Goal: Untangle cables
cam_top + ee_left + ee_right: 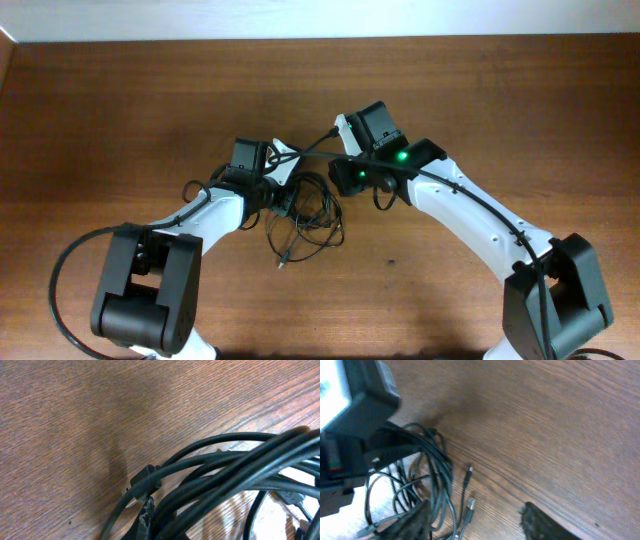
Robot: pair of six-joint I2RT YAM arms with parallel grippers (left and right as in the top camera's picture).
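Cables (305,218) clumped on table (500,100), left gripper (281,192) among them, right gripper (480,526) spread

Even indoor light, soft shadows, wrist views blurred up close (cables (225,462) especially)

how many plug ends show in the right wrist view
2. One plug lies just right of the cable clump; the second plug sits just below it, nearer the bottom edge. More may be hidden in the tangle.
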